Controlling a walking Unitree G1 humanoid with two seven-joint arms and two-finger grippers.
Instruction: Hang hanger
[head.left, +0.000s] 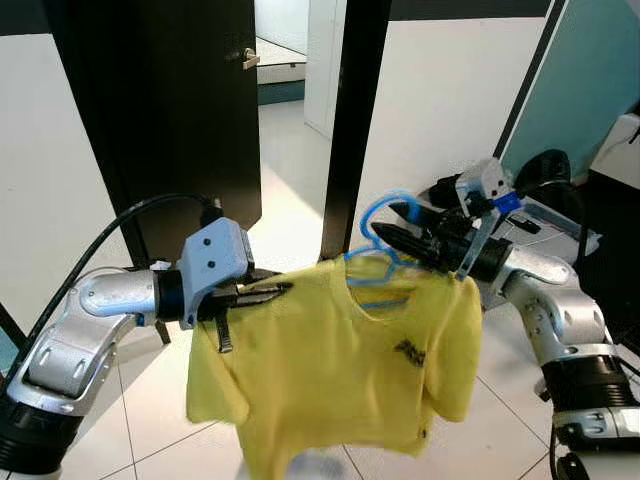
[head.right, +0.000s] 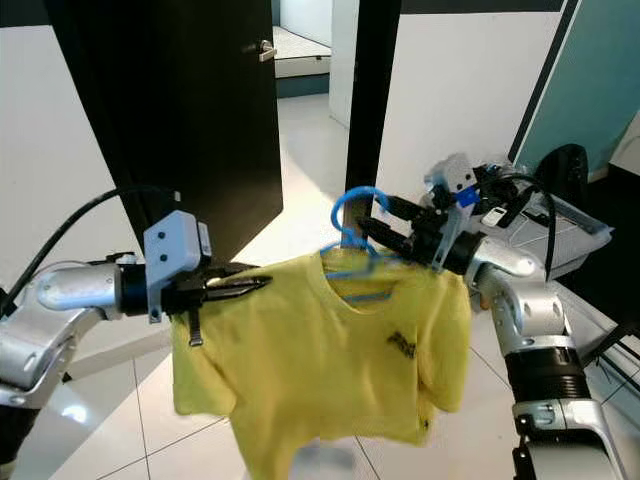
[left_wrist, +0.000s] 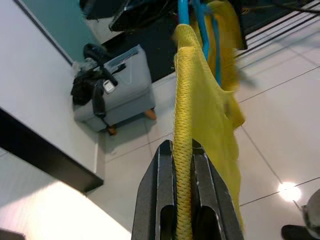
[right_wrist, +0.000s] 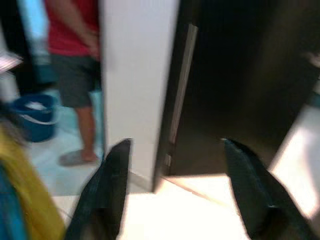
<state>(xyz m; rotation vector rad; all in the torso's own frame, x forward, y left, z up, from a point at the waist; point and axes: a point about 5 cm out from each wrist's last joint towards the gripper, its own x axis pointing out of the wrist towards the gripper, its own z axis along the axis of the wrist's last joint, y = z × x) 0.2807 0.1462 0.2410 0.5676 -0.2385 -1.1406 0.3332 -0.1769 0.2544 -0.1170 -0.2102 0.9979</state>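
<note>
Yellow T-shirt (head.left: 340, 370) on blue plastic hanger (head.left: 380, 235), carried, not yet hung.
Left hand (head.left: 262, 293) pinches the shirt's shoulder; right hand (head.left: 400, 225), fingers spread, is empty beside the hanger; hanging presumably remains.

Head stereo pair looks down, sharing the shirt (head.left: 330, 370); wrist views close, right seemingly blurred.
</note>
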